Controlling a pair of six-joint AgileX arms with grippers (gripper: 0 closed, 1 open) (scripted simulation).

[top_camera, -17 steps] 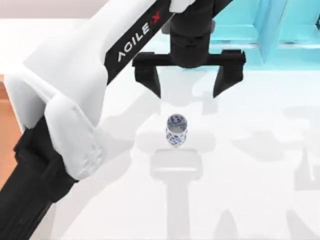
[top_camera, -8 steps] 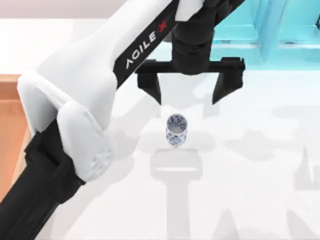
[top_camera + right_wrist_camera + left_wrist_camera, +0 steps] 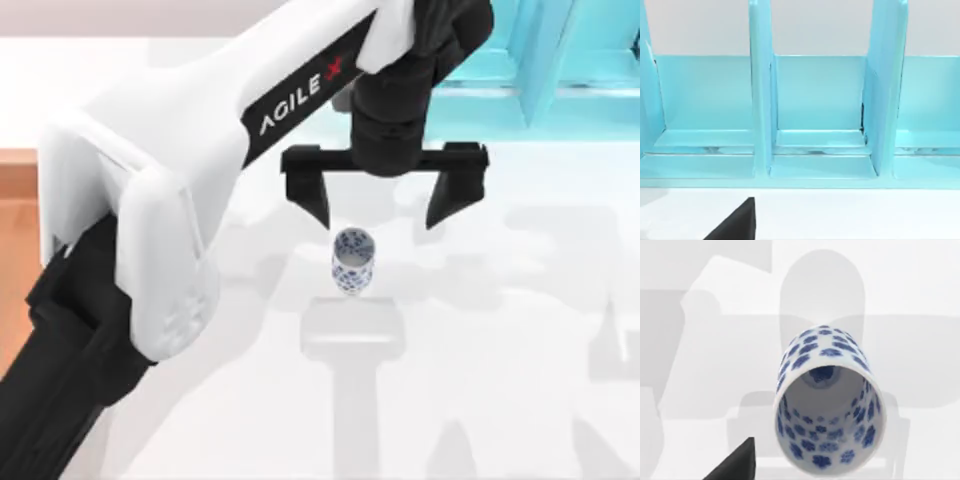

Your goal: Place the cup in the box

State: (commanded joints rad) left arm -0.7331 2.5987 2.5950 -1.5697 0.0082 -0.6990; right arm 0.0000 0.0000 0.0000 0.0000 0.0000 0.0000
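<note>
The cup [image 3: 352, 262], white with dark-blue flowers, stands upright on the white table near the middle. My left gripper [image 3: 380, 200] hangs open just beyond it, its two black fingers [image 3: 310, 195] spread wider than the cup and apart from it. The left wrist view looks down into the cup [image 3: 827, 400], with one black fingertip [image 3: 735, 467] at the picture's edge. A strip of the orange-brown box [image 3: 15, 250] shows at the table's left edge, mostly hidden by my left arm. A dark part of my right gripper [image 3: 735, 225] faces the cabinet.
A turquoise-blue shelf-like cabinet [image 3: 560, 60] stands at the back right, and its open compartments [image 3: 820, 100] appear in the right wrist view. White table surface [image 3: 520, 380] spreads in front and to the right of the cup.
My left gripper has moved closer to the cup in the top view, staying open. The cup has not moved.
</note>
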